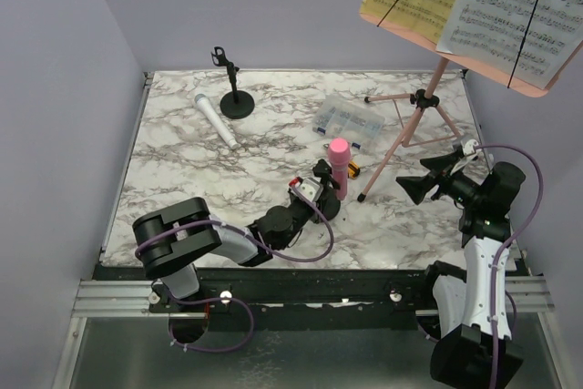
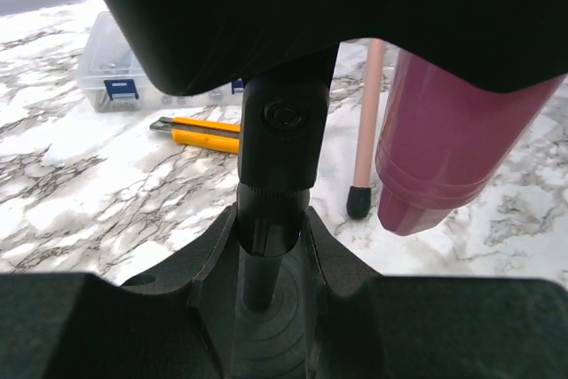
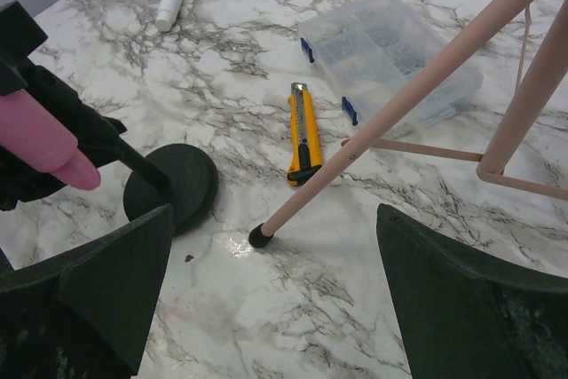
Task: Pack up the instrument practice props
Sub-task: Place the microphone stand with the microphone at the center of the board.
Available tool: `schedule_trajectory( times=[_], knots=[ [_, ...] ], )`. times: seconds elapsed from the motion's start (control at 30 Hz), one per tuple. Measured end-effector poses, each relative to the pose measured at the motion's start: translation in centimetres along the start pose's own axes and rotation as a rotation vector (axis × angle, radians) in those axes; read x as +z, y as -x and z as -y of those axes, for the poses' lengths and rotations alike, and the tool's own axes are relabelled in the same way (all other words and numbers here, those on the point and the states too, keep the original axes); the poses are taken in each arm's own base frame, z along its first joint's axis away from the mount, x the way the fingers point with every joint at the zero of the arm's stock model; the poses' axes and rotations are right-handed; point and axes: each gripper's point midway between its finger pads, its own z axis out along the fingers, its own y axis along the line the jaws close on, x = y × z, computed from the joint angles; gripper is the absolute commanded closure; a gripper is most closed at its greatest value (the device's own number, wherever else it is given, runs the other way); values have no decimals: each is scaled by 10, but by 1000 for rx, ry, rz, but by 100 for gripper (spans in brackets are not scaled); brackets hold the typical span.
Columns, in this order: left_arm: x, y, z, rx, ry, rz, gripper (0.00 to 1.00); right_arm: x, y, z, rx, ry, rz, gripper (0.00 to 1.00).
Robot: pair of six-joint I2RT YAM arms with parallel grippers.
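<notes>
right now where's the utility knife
The utility knife lies flat just right of table centre, between the clear compartment box and the music rack's foot, mid-frame in the right wrist view.

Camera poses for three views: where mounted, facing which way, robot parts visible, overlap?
Top external: above and behind the bases, looking down on the table; both arms, left gripper and right gripper show.
Left wrist: looks along its fingers, shut on the black mic holder beside the pink microphone.
Right wrist: looks down between its open fingers at the tripod leg.
Shared: both wrist views show the utility knife and clear box.
</notes>
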Motion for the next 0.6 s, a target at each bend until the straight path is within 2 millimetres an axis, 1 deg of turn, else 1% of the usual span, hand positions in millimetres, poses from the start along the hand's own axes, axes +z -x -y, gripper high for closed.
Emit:
schedule_trajectory(
  times=[0.07, 0.1, 0.23, 0.27, 0.33, 0.4, 0.5, 0.6],
  knots=[
    [1, -5, -2, 2, 13, 2, 100, -1, 0, -1, 0, 7, 1, 0],
    [2, -7, -2, 2, 16, 3, 98, -1, 0, -1, -2, 12, 1, 0],
    [3, -16, -2, 0, 18, 0, 69, -2, -1, -4, 3, 30, 2, 1],
    [3, -17, -2, -7, 17, 6, 63, -2, -1, -5, 5, 35, 1, 0],
    [0, -18, -3, -20, 17, 16, 60, -3, -2, -6, 7, 42, 0, 0],
    [-2, -15, -3, -40, 14, 33, 52, -4, -2, -7, 7, 47, 2, 0],
    [-8, -14, -5, -64, 12, 47, 36, -4, -2, -8, 4, 54, 2, 0],
    [-16, -18, -8, -74, 11, 36, 26, -5, -2, -9, 0, 65, 4, 0]
  ],
)
